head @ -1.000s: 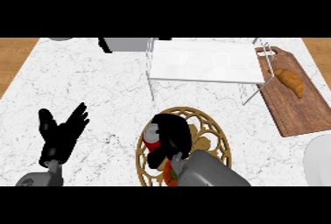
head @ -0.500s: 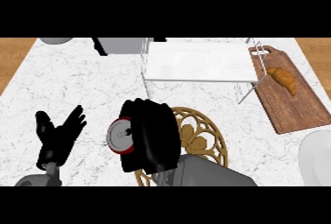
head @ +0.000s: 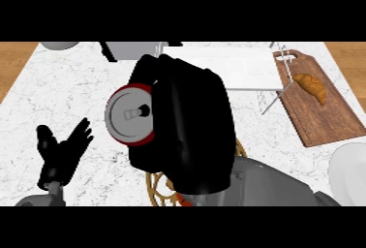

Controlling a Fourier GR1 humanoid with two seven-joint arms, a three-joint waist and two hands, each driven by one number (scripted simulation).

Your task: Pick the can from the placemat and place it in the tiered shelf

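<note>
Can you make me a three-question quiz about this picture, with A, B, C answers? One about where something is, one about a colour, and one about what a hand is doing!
1. Where is the croissant?
A. on the wooden board
B. on the placemat
C. in the left hand

2. What colour is the rim of the can?
A. blue
B. red
C. green

3. What is the right hand doing?
A. lying flat on the counter
B. pointing at the croissant
C. holding the can up

Answers: 1 A, the croissant lies on the board at the right. 2 B, a red ring runs round the silver top. 3 C, the black fingers curl round the raised can.
</note>
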